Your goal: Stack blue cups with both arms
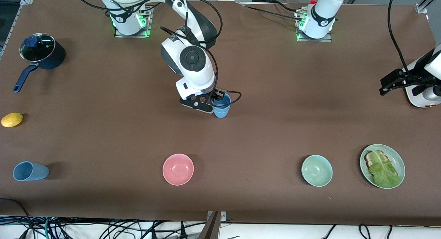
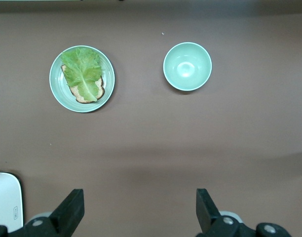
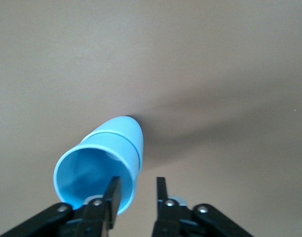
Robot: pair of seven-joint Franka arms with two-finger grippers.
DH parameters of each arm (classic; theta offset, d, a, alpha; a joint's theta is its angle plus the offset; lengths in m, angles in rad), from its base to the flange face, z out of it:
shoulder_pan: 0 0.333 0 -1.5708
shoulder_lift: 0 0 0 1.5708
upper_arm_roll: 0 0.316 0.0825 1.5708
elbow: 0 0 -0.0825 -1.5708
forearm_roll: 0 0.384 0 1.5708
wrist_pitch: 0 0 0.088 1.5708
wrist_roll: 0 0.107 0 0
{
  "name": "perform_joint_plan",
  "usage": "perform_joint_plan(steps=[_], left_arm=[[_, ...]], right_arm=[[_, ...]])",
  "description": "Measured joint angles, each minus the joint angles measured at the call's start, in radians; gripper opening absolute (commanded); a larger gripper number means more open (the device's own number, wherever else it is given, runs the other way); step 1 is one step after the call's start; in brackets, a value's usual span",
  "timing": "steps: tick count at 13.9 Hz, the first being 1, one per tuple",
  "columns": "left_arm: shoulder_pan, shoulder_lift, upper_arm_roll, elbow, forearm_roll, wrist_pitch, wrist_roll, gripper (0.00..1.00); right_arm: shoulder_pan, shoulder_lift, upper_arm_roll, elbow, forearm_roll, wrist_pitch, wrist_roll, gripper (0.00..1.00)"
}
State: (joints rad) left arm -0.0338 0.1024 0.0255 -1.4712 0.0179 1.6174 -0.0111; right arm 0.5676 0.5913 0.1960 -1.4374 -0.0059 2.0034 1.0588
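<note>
Two nested light-blue cups stand upright on the table's middle. In the right wrist view the lower cup's rim shows as a ring line round the upper cup. My right gripper (image 1: 215, 103) is down at the upper cup's rim and open. In the right wrist view, the right gripper (image 3: 136, 192) has one finger inside the upper cup and the other outside, with a gap to the wall. A third blue cup (image 1: 30, 171) lies on its side near the front edge at the right arm's end. My left gripper (image 1: 388, 84) waits open and empty over the left arm's end (image 2: 138, 210).
A navy saucepan with a glass lid (image 1: 41, 53) and a yellow fruit (image 1: 12, 119) sit at the right arm's end. A pink bowl (image 1: 178, 169), a green bowl (image 1: 317, 170) (image 2: 187, 66) and a plate (image 1: 399, 159) (image 2: 55, 81) of toast and lettuce stand near the front edge.
</note>
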Motion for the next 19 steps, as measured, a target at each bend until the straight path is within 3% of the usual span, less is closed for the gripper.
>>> perform_joint_plan(steps=[9,19], left_arm=[[-0.002,0.0,0.0,0.0,0.0,-0.005,0.0,1.0],[-0.002,0.007,0.007,-0.003,0.0,-0.006,0.002,1.0]], right_arm=[[-0.014,-0.024,-0.011,0.033,0.0,-0.007,-0.009,1.0],[-0.102,-0.146,-0.084,0.034,0.004,-0.235,-0.277,1.0]])
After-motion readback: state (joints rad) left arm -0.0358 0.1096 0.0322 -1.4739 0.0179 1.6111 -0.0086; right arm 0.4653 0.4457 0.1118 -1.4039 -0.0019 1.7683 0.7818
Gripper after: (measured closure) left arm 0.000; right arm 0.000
